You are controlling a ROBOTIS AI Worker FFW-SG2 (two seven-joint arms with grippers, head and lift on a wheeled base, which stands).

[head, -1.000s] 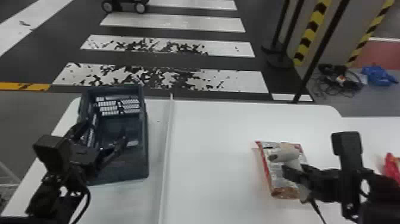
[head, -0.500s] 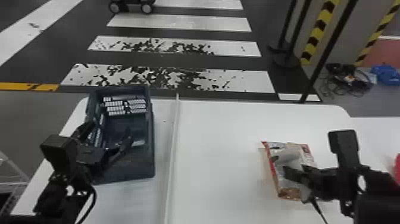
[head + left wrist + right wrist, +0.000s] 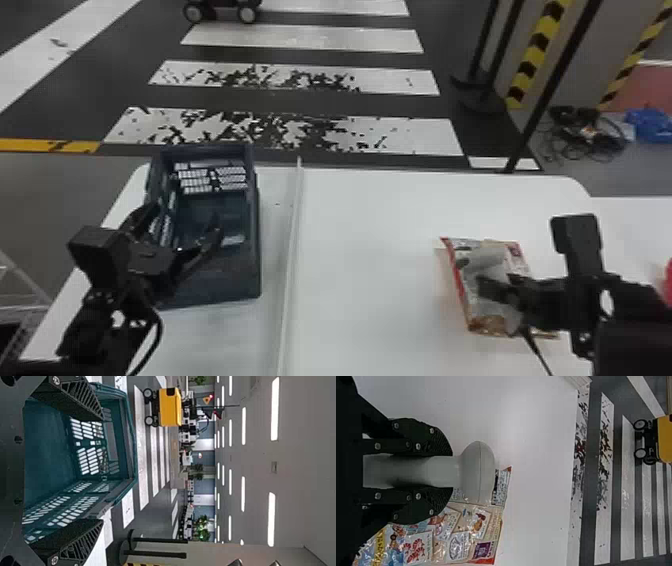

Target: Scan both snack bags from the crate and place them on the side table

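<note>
Head view: from high, forward and down across the table [image 3: 370,215] to its far edge
Left wrist view: sideways, close at the crate [image 3: 215,292] near the far left corner, facing forward
Right wrist view: sideways, close above the snack bag [image 3: 490,324], facing down toward the far edge
Shared: floor stripes [image 3: 420,132], all; crate, head and left; snack bag, head and right

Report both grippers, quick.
Left gripper: open, jaws apart, holding nothing.
Right gripper: jaws closed on the pale handheld scanner.
</note>
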